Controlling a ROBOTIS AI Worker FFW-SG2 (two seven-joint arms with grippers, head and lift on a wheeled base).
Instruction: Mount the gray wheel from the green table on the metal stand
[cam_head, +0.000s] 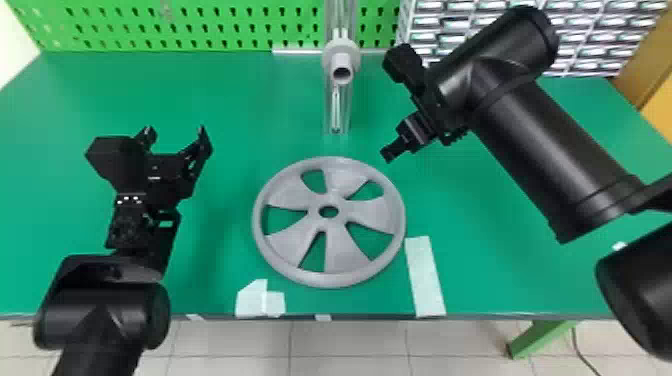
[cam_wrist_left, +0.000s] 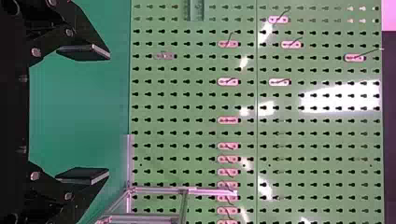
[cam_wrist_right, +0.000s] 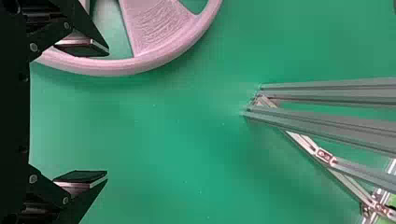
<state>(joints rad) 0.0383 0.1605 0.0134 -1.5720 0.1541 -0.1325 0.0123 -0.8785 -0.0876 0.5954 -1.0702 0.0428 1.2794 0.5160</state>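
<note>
The gray wheel (cam_head: 336, 250) lies flat on the green table (cam_head: 220, 240), in front of the metal stand (cam_head: 327, 107) with its pale round hub. To the wheel's left, my left gripper (cam_head: 175, 135) is open above the table with nothing between its fingers. My right gripper (cam_head: 387, 152) is above the table, behind and right of the wheel. In the left wrist view, my left gripper (cam_wrist_left: 84, 114) has its fingers wide apart. The right wrist view has my right gripper (cam_wrist_right: 81, 114) open, one finger over the rim of the wheel (cam_wrist_right: 140, 63), and the stand (cam_wrist_right: 327, 126) beyond.
A green pegboard (cam_head: 200, 25) rises behind the table, with a rack of small drawers (cam_head: 590, 40) at the back right. Pale tape pieces (cam_head: 425, 277) lie near the front edge. The stand's base bars stretch sideways along the table's back.
</note>
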